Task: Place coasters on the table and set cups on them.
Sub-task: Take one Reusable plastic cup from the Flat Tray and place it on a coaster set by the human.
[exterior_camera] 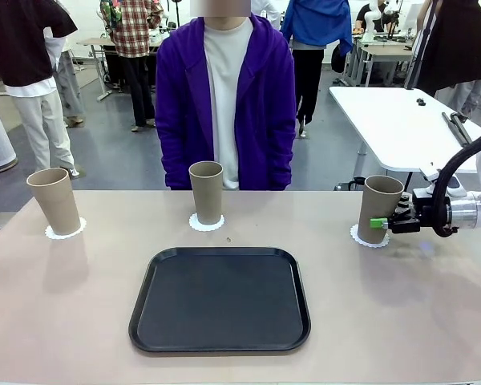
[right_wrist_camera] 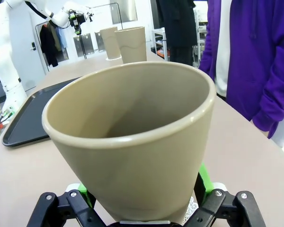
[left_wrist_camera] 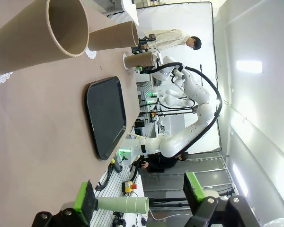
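While my right gripper (exterior_camera: 382,222) sits level with the lower wall of the third cup (exterior_camera: 379,208), that cup stands upright on its coaster (exterior_camera: 368,238) near the worktop's (exterior_camera: 80,321) right edge, long axis vertical, directly ahead between my fingers. Green pads flank the wall on both sides; whether they clamp it or stand just clear I cannot tell from either view. Judged next move: straight retreat toward the right edge, horizontal, no lift, so the cup stays put.

Left gripper (left_wrist_camera: 139,203) open, empty, well away from all cups. Other two cups already on coasters: one near the far left corner (exterior_camera: 54,200), one at the middle of the far edge (exterior_camera: 207,192). Black tray (exterior_camera: 220,299) lies bare at centre.

Front view shows the doily under the base. Right wrist view gives the pads' line-up on the wall.
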`<state>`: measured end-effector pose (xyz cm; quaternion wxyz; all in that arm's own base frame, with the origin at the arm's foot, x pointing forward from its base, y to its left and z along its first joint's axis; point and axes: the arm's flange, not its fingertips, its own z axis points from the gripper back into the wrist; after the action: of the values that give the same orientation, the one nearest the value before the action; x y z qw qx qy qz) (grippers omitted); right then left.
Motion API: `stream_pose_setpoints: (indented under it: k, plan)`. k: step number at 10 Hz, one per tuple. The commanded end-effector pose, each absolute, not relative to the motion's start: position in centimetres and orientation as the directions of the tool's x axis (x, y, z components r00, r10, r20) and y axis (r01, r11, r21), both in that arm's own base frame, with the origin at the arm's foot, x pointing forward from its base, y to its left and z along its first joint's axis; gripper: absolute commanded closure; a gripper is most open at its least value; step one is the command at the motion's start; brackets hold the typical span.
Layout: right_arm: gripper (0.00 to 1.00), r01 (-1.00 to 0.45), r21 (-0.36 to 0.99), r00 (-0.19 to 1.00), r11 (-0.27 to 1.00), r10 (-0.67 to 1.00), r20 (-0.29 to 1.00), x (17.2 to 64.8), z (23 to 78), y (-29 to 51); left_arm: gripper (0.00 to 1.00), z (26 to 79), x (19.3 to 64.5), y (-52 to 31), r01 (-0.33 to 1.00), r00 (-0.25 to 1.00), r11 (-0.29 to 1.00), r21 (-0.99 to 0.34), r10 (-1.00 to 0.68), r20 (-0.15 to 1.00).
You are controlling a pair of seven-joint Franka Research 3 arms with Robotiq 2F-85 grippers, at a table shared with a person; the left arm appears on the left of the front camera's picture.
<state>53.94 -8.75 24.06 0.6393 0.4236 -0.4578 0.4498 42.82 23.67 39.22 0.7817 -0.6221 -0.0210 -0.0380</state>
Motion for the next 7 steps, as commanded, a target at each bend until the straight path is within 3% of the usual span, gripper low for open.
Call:
stream_pose_setpoints:
  k: [1, 7]
  plan:
    - [0.0, -0.968, 0.123, 0.169, 0.22, 0.205, 0.964, 54.36, 24.19, -9.0, 0.0, 39.42, 42.82, 23.74, 0.088, 0.996, 0.224, -0.971, -0.026, 0.084]
    - [0.0, -0.956, 0.162, 0.236, 0.244, 0.313, 0.92, 54.15, 24.52, -9.22, 0.0, 39.42, 42.82, 23.74, 0.088, 0.996, 0.224, -0.971, -0.026, 0.084]
